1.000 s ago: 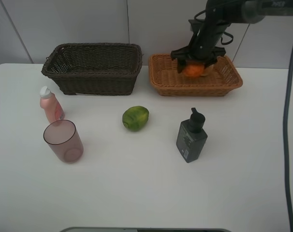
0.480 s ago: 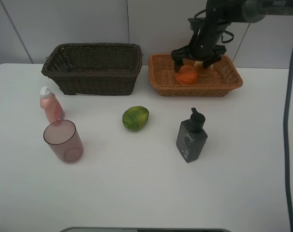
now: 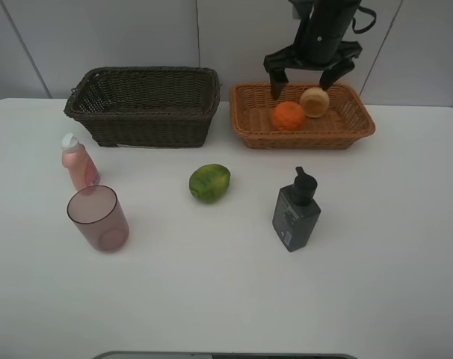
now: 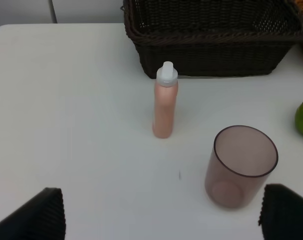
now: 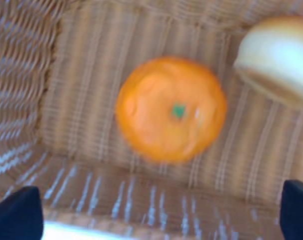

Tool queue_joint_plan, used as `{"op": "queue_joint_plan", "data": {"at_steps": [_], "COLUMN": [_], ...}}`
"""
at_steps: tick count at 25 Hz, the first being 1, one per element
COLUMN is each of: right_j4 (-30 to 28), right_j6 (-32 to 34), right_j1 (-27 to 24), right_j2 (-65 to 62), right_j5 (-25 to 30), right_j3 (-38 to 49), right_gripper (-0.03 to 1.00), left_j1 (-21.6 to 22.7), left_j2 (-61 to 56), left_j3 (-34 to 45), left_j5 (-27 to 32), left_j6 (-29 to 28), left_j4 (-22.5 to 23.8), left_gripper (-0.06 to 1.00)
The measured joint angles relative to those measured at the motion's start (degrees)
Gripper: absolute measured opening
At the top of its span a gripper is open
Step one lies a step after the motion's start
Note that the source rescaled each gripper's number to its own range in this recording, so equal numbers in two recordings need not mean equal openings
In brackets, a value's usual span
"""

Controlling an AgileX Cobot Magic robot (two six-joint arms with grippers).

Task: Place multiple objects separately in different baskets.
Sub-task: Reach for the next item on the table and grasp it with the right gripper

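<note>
The right gripper (image 3: 303, 86) hangs over the light tan basket (image 3: 301, 140), jaws spread wide and gripping nothing. The orange (image 3: 288, 116) lies on that basket's floor, just beside the pale bread bun (image 3: 315, 102). The left gripper (image 4: 161, 220) is likewise spread and unloaded, near the mauve cup (image 3: 99, 218) and the pink bottle (image 3: 78, 163). The green fruit (image 3: 209, 182) and the pump bottle (image 3: 295, 213) rest on the table (image 3: 211, 299), in front of the baskets

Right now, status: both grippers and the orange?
Right gripper open above tan basket, empty. Left gripper open near cup, empty. Orange in tan basket beside bread bun. Green fruit, pump bottle, pink bottle, cup on table.
</note>
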Motion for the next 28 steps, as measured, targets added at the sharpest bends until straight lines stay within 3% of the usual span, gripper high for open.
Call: {"op": "queue_joint_plan", "data": {"at_steps": [3,6,17,28], "right_j4": [0.0,0.0,0.45,3.37], "right_j6": [0.0,0.0,4.7,8.88], "right_j1": [1.67,3.49,10.43,15.2], "right_j2": [-2.23,-6.01,-26.19,-28.24], "right_j5": [4.26,5.14,-2.32,-6.33], "right_j3": [0.07,3.28,30.36,42.85], "right_gripper": [1.0,1.0,1.0,1.0], "left_j1": [0.0,0.0,0.0,0.0], "left_j2": [0.0,0.0,0.0,0.0], "left_j3": [0.0,0.0,0.0,0.0], "left_j5": [0.0,0.0,0.0,0.0], "left_j6": [0.0,0.0,0.0,0.0], "left_j4": [0.0,0.0,0.0,0.0], "left_gripper": [1.0,1.0,1.0,1.0]}}
